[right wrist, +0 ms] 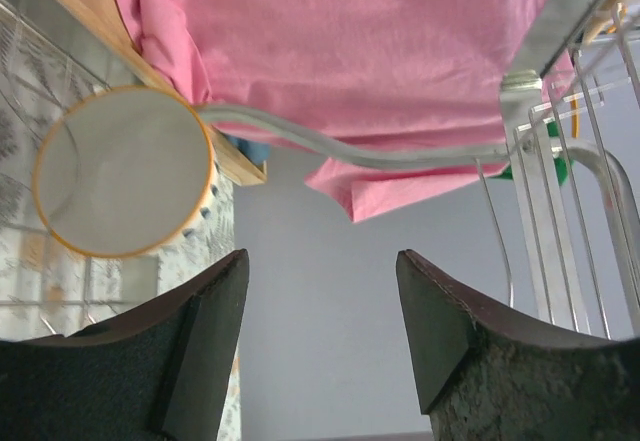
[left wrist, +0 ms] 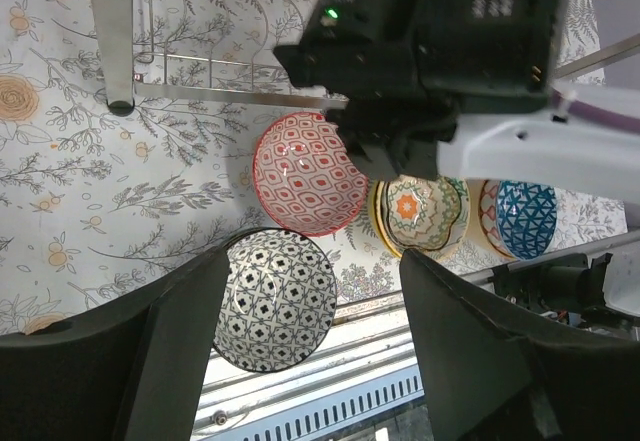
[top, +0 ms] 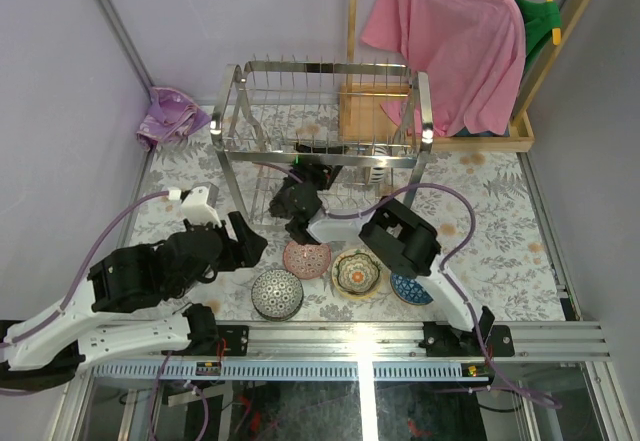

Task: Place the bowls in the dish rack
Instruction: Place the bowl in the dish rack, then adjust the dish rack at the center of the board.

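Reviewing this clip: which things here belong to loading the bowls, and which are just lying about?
Part of the job: dish rack; black-and-white bowl; red bowl; yellow-green bowl; blue bowl; orange-rimmed bowl, seen from the right wrist.
Just lying about: pink T-shirt; green garment; wooden stand; crumpled purple bundle.

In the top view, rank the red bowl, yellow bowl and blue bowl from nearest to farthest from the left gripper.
1. The red bowl, just right of the left gripper.
2. The yellow bowl, mid-row, further right.
3. The blue bowl, at the row's right end, partly hidden.
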